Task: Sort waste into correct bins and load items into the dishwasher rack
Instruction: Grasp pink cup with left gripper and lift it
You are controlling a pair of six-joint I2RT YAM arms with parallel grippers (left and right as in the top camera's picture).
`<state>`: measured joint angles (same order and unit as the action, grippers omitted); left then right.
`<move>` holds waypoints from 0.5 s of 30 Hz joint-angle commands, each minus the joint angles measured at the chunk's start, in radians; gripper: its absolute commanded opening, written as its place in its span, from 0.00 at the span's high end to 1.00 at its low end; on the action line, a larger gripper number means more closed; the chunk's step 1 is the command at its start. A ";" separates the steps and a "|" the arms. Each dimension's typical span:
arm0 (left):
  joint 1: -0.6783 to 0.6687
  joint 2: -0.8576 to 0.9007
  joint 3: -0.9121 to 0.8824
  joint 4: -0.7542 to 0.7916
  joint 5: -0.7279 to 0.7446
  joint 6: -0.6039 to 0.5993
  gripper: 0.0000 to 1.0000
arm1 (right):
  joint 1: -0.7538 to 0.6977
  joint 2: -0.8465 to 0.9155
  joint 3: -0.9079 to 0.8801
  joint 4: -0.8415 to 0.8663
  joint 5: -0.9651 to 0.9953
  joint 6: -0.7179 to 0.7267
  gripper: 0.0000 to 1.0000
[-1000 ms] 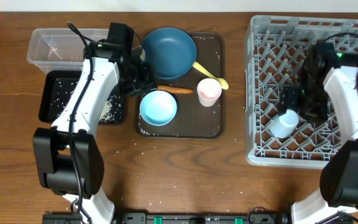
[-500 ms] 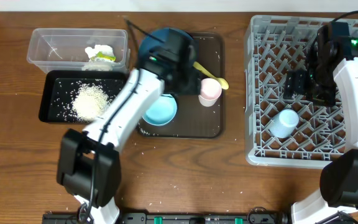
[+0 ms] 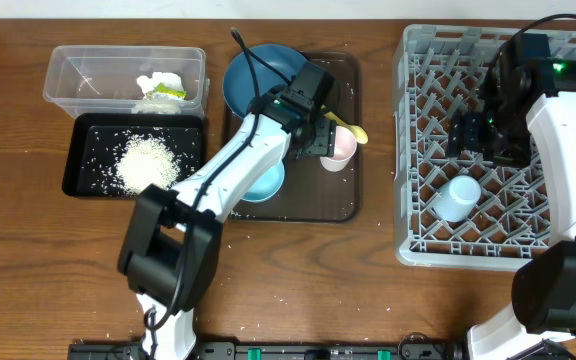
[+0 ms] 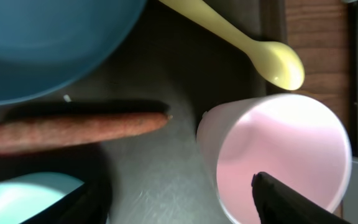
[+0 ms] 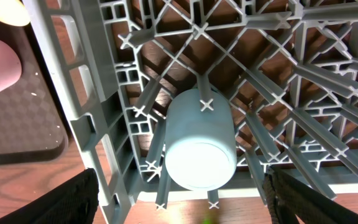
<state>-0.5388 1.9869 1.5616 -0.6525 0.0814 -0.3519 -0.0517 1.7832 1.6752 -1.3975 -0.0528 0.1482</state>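
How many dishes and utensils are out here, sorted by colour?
Dark blue: 1 (big round plate)
Light blue: 2 (bowl; small cup in the grey plastic rack)
Pink: 1 (small pink cup)
Yellow: 1 (plastic spoon)
Total: 5

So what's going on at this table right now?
Two robot arms are clearing up. The left tool hangs open over the pink cup on the brown tray, beside the carrot stick and spoon. The right tool is open and empty above the rack, where the blue cup already lies. Paper is in the tub, rice in the black tray.
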 commanded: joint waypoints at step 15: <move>-0.004 0.030 0.008 0.008 0.039 -0.028 0.94 | 0.005 -0.012 0.017 0.003 0.000 -0.016 0.17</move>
<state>-0.5400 2.0125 1.5616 -0.6456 0.1059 -0.3798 -0.0517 1.7832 1.6752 -1.3945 -0.0521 0.1478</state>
